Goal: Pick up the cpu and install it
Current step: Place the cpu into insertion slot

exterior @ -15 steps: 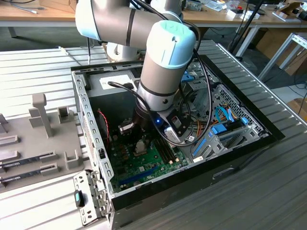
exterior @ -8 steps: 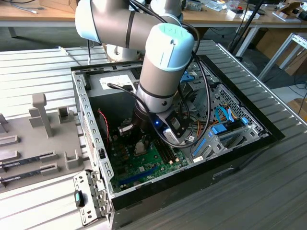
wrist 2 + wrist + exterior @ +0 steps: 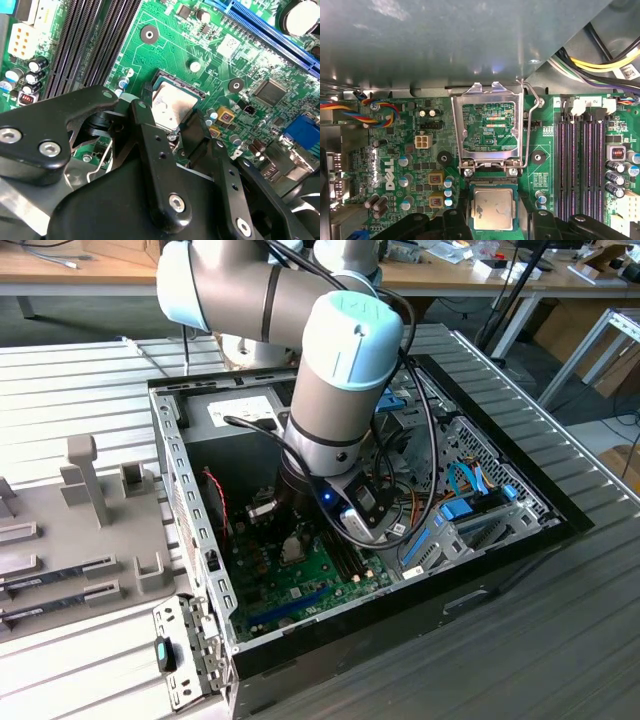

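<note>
The cpu (image 3: 493, 209) is a small square chip with a scuffed silvery top, lying flat in the black socket on the green motherboard (image 3: 410, 165). It also shows in the second wrist view as the cpu (image 3: 172, 102). My gripper (image 3: 493, 222) straddles the chip, one black finger (image 3: 150, 135) beside each of two opposite edges, not yet shut on it. The socket's metal load plate (image 3: 487, 125) stands swung open beside the chip, with its wire lever (image 3: 534, 102) raised. In the exterior view my gripper (image 3: 292, 545) reaches down into the open computer case (image 3: 175, 490).
Black memory slots (image 3: 580, 160) run beside the socket. Bundled cables (image 3: 600, 65) and a grey metal wall (image 3: 445, 45) hang close by. Blue cables and drive brackets (image 3: 465, 505) fill the case's right in the exterior view. A grey fixture tray (image 3: 80, 540) lies outside on the left.
</note>
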You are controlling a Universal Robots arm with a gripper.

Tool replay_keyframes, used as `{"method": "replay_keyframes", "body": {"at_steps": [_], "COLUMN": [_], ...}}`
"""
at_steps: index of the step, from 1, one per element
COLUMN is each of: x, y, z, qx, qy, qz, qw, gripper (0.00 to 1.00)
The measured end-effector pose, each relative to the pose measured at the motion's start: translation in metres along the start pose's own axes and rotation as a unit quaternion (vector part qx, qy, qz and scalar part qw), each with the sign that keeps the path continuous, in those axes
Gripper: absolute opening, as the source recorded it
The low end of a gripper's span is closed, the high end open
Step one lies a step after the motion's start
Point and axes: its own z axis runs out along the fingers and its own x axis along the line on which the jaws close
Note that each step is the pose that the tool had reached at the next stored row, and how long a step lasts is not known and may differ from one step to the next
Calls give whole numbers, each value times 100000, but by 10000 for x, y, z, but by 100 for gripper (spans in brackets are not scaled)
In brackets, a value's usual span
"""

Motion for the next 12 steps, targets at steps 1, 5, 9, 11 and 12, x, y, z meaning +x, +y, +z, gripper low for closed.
{"method": "replay_keyframes", "body": {"at_steps": [1, 5, 9, 11, 12], "x": [0, 49, 50, 50, 50], "y": [0, 0, 0, 0, 0], "z": [0, -25, -24, -23, -23], "qx": [2, -2, 1, 3, -3], "qy": [-1, -53, -53, -52, -51], "qz": [-2, -3, 2, 4, 2], "qw": [100000, 100000, 100000, 100000, 100000], "gripper": [47, 47, 47, 47, 47]}}
